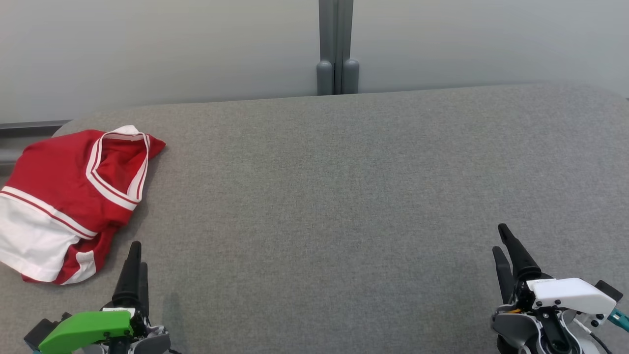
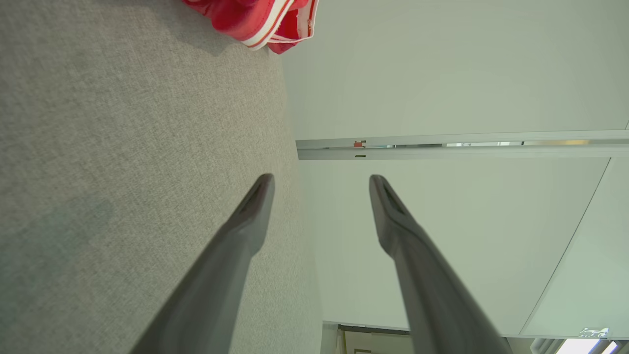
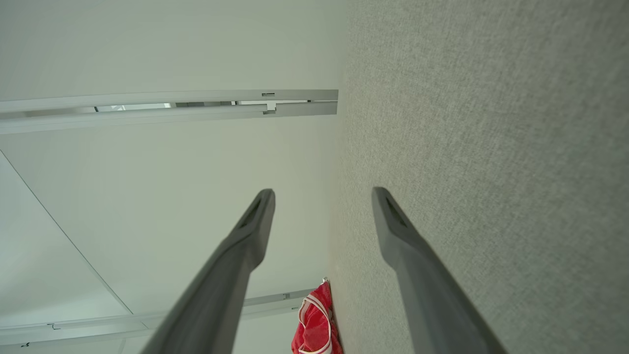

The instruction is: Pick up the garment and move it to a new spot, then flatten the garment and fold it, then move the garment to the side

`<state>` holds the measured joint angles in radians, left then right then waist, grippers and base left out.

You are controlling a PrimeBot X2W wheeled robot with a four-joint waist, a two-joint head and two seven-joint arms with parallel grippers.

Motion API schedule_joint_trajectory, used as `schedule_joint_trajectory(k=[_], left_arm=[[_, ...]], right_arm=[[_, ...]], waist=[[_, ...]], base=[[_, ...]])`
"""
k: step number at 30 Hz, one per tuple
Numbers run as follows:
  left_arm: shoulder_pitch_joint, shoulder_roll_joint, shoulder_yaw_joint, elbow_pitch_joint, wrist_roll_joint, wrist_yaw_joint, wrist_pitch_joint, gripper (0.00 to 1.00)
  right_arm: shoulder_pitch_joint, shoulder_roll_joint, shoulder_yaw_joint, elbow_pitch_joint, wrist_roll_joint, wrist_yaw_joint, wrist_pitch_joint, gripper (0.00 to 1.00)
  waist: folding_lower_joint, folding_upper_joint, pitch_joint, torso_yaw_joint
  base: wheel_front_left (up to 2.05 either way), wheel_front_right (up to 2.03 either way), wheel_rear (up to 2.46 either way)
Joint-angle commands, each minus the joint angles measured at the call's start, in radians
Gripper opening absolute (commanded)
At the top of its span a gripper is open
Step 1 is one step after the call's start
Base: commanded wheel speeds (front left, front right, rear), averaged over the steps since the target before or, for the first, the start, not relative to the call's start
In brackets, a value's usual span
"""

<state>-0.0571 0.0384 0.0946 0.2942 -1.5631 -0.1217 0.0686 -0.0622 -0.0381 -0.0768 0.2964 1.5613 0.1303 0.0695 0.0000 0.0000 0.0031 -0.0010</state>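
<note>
Grey table (image 1: 344, 196) stretching before wall (image 1: 147, 49); garment (image 1: 64, 196) lying bunched at left edge. Left gripper (image 1: 139, 254), right gripper (image 1: 499, 238) hovering near side, jaws spread, empty, seemingly parked clear of garment.

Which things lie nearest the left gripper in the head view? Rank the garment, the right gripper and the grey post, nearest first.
From the left gripper:
1. The garment, just ahead and to its left on the table.
2. The right gripper, across the near side, to the right.
3. The grey post, behind the table's far edge at the wall.
</note>
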Motion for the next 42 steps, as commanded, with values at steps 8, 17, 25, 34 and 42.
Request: schedule_joint_trajectory(k=[8,17,25,34,42], left_arm=[[-0.011,0.005,-0.014,-0.04,0.158,0.029,-0.044,1.0],[-0.004,0.006,-0.042,-0.06,0.347,0.048,-0.08,1.0],[0.001,0.01,-0.063,-0.069,0.52,0.054,-0.111,1.0],[0.008,0.017,-0.083,-0.079,0.692,0.056,-0.142,1.0],[0.009,0.018,-0.093,-0.088,0.808,0.061,-0.167,1.0]], right_arm=[[-0.033,-0.005,0.015,-0.033,-0.165,0.0,-0.045,1.0],[-0.034,-0.006,0.038,-0.05,-0.336,0.0,-0.081,1.0],[-0.037,-0.007,0.057,-0.051,-0.502,0.0,-0.112,1.0],[-0.04,-0.008,0.071,-0.059,-0.635,0.0,-0.143,1.0],[-0.044,-0.009,0.081,-0.058,-0.722,0.0,-0.169,1.0]], waist=[[0.0,0.0,0.001,0.0],[0.0,0.0,0.001,0.002],[0.0,0.0,0.0,0.001],[0.0,0.0,0.0,0.002],[0.0,0.0,0.003,0.002]], base=[[0.0,0.0,0.0],[0.0,0.0,0.0],[0.0,0.0,0.0],[0.0,0.0,0.0],[0.0,0.0,0.0]])
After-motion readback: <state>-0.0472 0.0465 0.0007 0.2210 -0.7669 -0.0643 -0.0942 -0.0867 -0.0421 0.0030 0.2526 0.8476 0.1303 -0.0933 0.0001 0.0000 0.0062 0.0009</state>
